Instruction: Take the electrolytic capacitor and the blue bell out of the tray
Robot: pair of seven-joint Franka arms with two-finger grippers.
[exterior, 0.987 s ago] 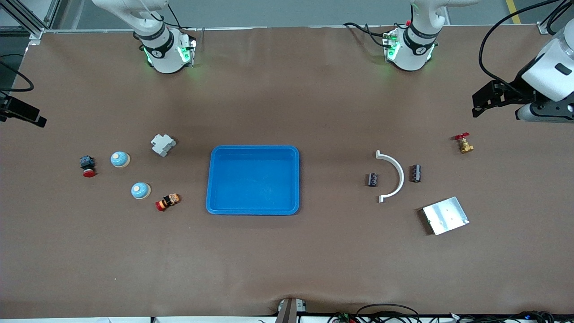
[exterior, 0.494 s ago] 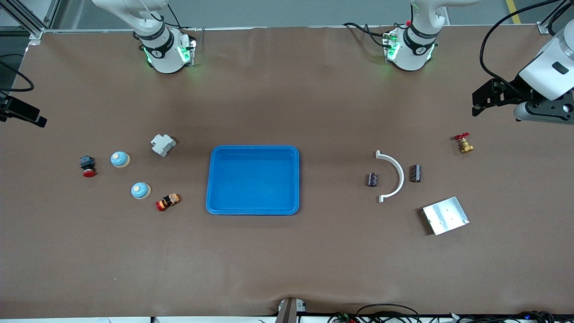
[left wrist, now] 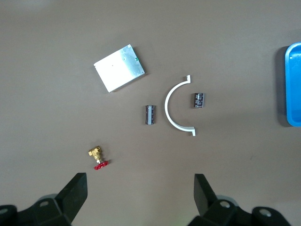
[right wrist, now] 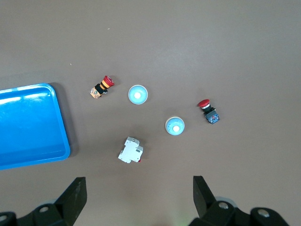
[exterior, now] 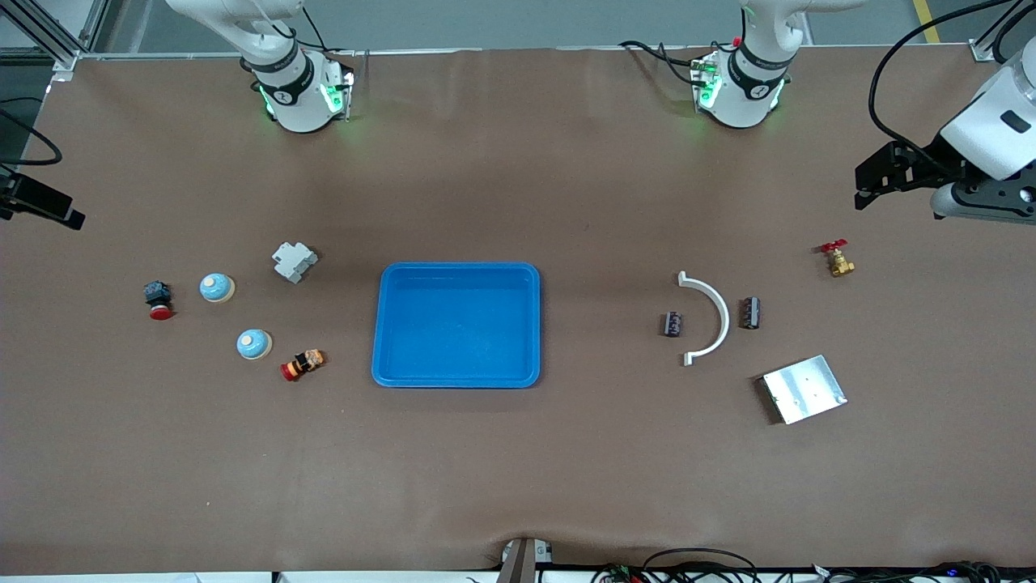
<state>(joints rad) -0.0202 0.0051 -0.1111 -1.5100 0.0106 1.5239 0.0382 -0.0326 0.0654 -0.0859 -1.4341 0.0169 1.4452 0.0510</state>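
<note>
Tray empty, bells and capacitors on table | left gripper, right gripper wide, holding nothing | removal looks finished; arms wait.

Toward the right arm's end of the tabletop: white breaker block, two red-capped push buttons. Toward the left arm's end: white curved bracket, brass valve with red handle, silver metal plate nearest the front camera.
</note>
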